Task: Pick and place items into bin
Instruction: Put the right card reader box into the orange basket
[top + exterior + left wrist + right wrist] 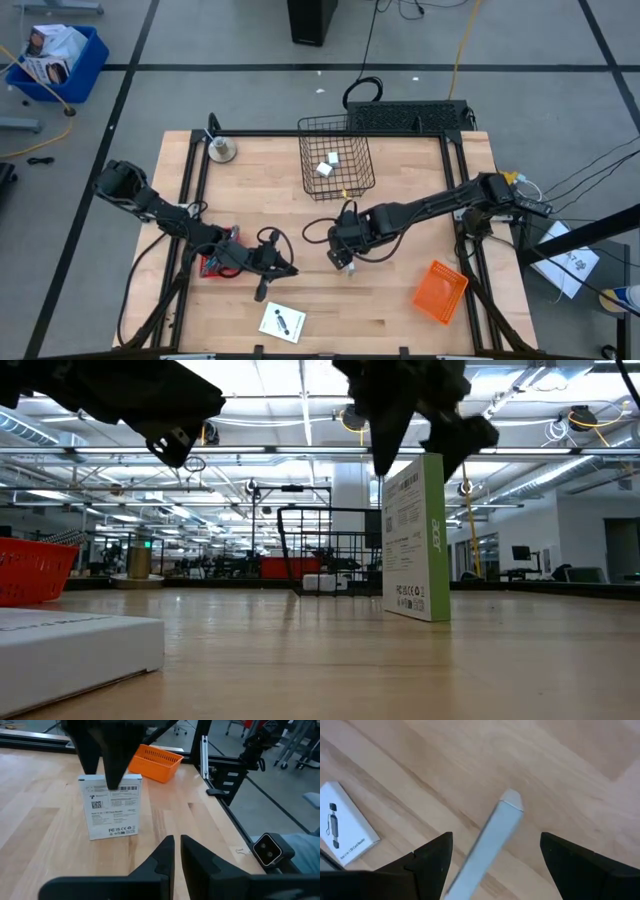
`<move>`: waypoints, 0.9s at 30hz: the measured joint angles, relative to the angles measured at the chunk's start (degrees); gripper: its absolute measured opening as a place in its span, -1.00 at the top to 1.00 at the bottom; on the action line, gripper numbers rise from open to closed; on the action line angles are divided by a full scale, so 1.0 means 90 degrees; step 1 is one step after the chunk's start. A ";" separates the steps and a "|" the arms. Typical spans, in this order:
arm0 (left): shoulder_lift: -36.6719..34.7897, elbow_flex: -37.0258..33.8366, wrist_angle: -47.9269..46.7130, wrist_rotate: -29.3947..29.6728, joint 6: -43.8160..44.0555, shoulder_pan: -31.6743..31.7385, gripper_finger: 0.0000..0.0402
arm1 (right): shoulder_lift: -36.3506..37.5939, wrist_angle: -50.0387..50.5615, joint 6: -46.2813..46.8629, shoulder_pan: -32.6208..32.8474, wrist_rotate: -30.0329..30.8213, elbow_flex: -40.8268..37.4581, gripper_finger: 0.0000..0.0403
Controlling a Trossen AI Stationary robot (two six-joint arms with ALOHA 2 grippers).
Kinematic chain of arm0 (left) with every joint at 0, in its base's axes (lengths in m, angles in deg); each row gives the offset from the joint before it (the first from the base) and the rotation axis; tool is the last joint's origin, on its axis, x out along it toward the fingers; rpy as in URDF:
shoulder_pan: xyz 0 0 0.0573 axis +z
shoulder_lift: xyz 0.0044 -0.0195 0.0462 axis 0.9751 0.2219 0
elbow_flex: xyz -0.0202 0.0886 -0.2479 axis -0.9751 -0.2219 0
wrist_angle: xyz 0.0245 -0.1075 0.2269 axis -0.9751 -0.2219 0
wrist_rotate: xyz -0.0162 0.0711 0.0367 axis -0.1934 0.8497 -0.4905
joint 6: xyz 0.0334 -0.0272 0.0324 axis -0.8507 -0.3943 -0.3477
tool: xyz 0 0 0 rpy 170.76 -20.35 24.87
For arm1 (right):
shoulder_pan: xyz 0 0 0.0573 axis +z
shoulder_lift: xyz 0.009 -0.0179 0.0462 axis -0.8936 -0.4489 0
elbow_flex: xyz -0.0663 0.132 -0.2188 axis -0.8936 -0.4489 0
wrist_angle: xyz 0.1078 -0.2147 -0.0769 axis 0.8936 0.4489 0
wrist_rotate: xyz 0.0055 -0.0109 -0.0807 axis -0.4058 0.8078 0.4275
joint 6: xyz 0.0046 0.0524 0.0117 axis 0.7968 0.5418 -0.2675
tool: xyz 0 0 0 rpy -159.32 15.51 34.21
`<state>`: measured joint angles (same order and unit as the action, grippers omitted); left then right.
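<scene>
The right hand [425,445] hangs open over an upright "acer" box [417,537]; left hand [176,851] closed.

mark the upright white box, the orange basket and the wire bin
upright white box [113,812]: left wrist view, label face.
orange basket [441,291]: high view, its floor.
wire bin [352,182]: high view, mesh floor.

A white cardboard box with a green side [417,538] is showing black printed marks. A flat white card [283,322] is bearing a black drawing. An orange plastic basket [441,292] is sitting on pale wood.
</scene>
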<state>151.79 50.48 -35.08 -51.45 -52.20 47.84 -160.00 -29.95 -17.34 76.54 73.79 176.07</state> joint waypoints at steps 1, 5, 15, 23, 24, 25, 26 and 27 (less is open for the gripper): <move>0.0000 0.0000 0.0000 0.0001 -0.0002 0.0002 0.82 | -0.0005 -0.0117 0.0002 -0.0001 -0.0072 -0.0097 -0.45; 0.0000 0.0000 0.0000 0.0002 -0.0002 0.0002 0.82 | -0.0005 -0.0343 -0.0014 -0.0005 -0.0119 -0.0378 -0.45; 0.0002 0.0000 -0.0147 0.0041 0.0001 0.0002 0.82 | -0.0005 -0.0300 -0.0343 -0.0002 -0.0449 -0.0518 0.21; 0.0002 0.0000 -0.0303 0.0175 0.0086 0.0002 0.82 | 0.0061 -0.0131 -0.0605 0.0133 -0.0629 -0.0518 0.83; 0.0002 0.0000 -0.0308 0.0175 0.0102 0.0002 0.82 | 0.0115 -0.0030 -0.0534 0.0173 -0.0627 -0.0518 0.83; 0.0002 0.0000 -0.0309 0.0175 0.0104 0.0002 0.82 | 0.0183 0.0104 -0.0464 0.0230 -0.0615 -0.0518 0.83; 0.0002 0.0000 -0.0330 0.0175 0.0105 0.0000 0.82 | 0.0250 0.0229 -0.0378 0.0290 -0.0600 -0.0518 0.83; 0.0002 0.0000 -0.0338 0.0175 0.0109 0.0000 0.82 | 0.0337 0.0383 -0.0269 0.0374 -0.0589 -0.0518 0.83</move>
<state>151.82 50.48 -38.11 -49.88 -51.22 47.84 -156.96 -26.50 -19.76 79.91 68.49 171.41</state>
